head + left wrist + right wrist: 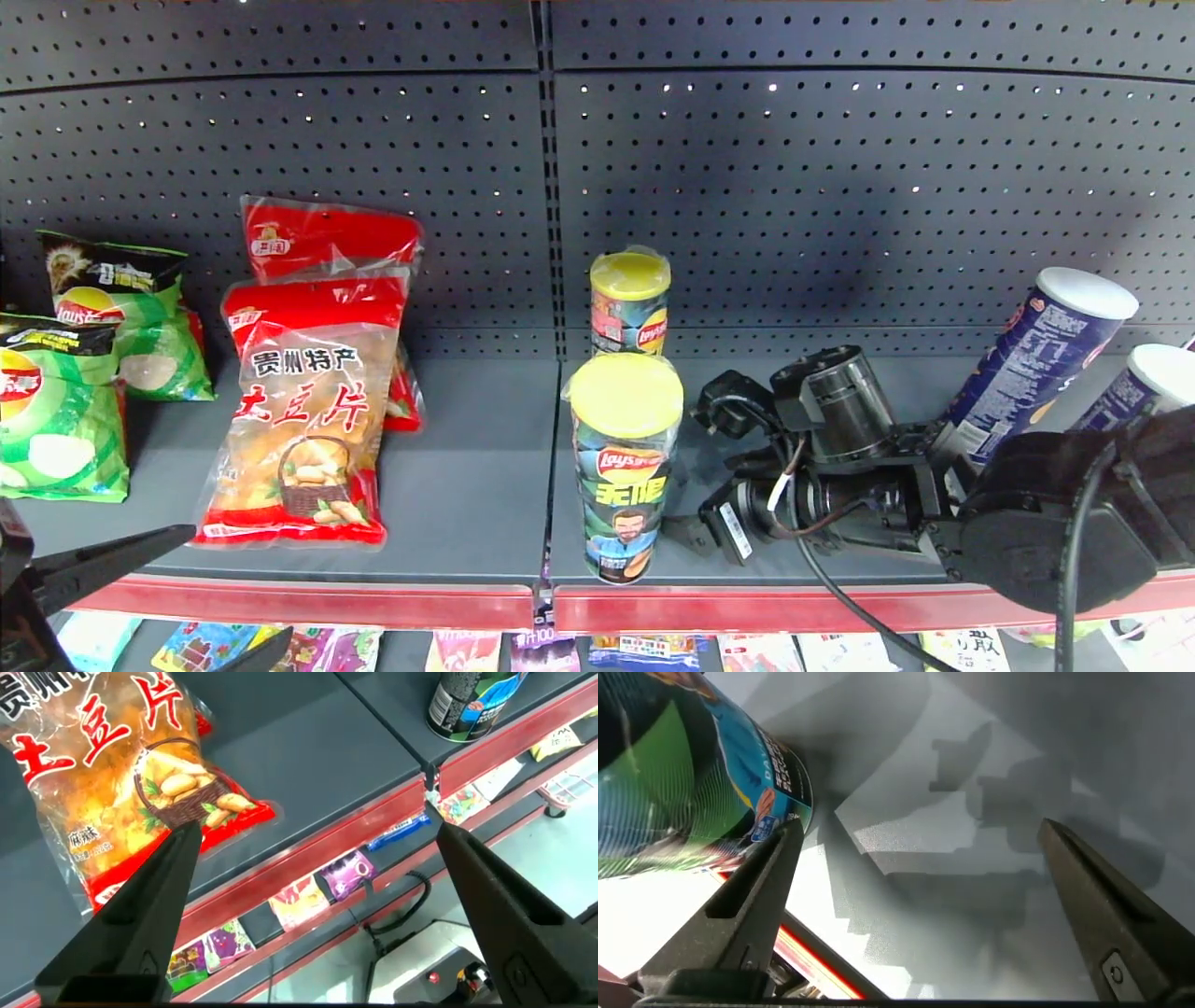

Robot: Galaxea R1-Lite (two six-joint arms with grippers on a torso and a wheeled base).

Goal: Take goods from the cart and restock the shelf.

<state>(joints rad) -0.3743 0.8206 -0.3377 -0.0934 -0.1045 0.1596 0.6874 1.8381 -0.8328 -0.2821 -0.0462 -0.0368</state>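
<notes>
Two yellow-lidded chip cans stand in a row on the grey shelf (467,485): a front can (624,467) near the shelf edge and a back can (630,303) by the pegboard. My right gripper (700,471) lies low on the shelf just right of the front can, open, with nothing between its fingers. In the right wrist view the can (682,775) sits beside one fingertip (780,854), outside the right gripper's (920,833) gap. My left gripper (177,607) hangs open below the shelf's front left. From the left wrist, the left gripper (318,833) frames the shelf edge.
Red bags of potato slices (303,420) lean at centre left, also seen as a bag (121,775) from the left wrist. Green chip bags (56,420) stand far left. Two blue cans (1036,359) lean at the right. A red price rail (373,602) edges the shelf.
</notes>
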